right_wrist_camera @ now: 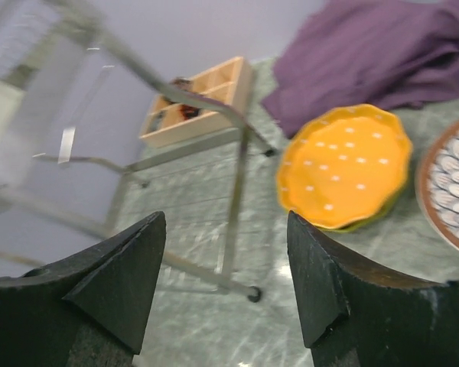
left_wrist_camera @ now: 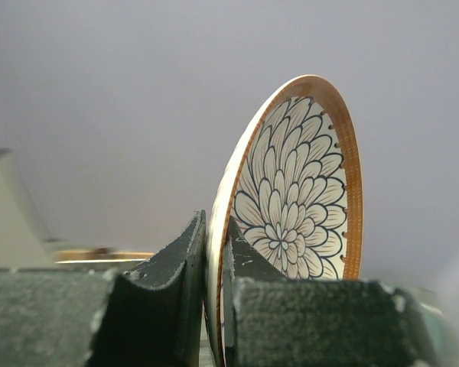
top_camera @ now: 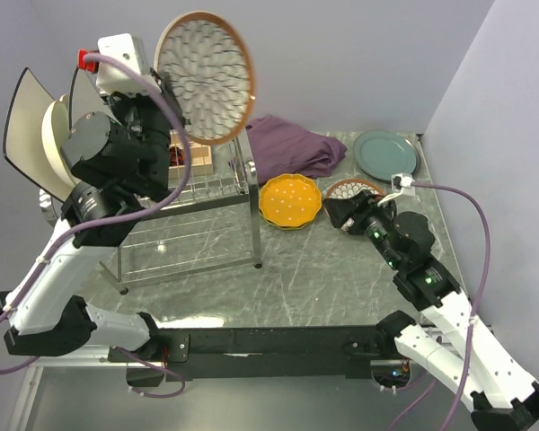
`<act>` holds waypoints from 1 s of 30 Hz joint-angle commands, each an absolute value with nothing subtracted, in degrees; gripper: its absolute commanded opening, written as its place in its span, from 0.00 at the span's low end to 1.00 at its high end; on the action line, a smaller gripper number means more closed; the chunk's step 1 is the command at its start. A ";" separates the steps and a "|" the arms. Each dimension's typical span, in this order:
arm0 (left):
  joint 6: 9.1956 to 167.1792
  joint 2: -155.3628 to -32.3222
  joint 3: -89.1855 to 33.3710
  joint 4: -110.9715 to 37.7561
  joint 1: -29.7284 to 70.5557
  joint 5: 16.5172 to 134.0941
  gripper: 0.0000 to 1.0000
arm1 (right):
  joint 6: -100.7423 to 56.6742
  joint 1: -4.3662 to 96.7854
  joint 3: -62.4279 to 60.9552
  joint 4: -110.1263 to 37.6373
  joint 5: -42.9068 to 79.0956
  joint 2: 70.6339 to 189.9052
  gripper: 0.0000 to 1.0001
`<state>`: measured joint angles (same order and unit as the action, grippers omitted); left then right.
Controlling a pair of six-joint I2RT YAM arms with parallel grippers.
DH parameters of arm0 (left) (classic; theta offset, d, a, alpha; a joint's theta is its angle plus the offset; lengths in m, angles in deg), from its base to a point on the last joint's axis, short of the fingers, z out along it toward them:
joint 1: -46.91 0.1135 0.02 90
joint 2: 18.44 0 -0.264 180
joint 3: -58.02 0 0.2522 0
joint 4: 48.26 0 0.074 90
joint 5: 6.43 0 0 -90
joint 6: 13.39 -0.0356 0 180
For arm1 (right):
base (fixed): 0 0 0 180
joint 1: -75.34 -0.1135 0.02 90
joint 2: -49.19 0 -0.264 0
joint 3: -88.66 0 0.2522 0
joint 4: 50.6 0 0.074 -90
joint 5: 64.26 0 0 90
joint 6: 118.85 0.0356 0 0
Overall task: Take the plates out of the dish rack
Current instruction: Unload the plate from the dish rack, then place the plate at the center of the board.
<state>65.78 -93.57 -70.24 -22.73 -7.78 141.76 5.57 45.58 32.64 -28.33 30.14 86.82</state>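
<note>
Left wrist view shows the left gripper (left_wrist_camera: 214,256) clamped on the lower edge of a brown-rimmed petal-patterned plate (left_wrist_camera: 298,191), one finger on each face. From the top camera that plate stands upright in the air above the dish rack (top_camera: 207,193). At the rack's left end, partly hidden by the arm, a white square plate with a dark rim (top_camera: 22,126) and a round cream plate (top_camera: 54,135) stand on edge. Right of the rack, just beside its leg, an orange dotted plate (top_camera: 290,200) lies on the table, stacked on a lime plate (right_wrist_camera: 367,222) whose edge peeks out. A second patterned plate (top_camera: 350,189) lies farther right of the rack, a teal plate (top_camera: 386,153) beyond it. A purple cloth (top_camera: 292,144) lies crumpled behind the orange plate, and a wooden box (right_wrist_camera: 199,103) sits behind the rack. The right gripper (right_wrist_camera: 226,252) hovers well above the table to the right of the rack, its jaws apart with nothing between them.
</note>
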 commanded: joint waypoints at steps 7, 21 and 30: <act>100.76 -88.75 -60.71 -24.82 -8.28 105.64 0.01 | 6.66 45.19 32.62 -39.03 16.69 74.78 0.75; 107.98 -82.51 -39.86 -37.39 -9.34 94.99 0.01 | 13.25 45.19 30.25 -30.71 28.71 73.43 0.89; 108.16 -79.17 -33.44 -40.30 -9.60 94.47 0.01 | 12.20 45.19 32.10 -31.84 33.37 77.22 0.84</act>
<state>103.87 -84.70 -31.96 -22.38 -8.94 96.91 13.24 45.34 32.29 -33.70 28.33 75.52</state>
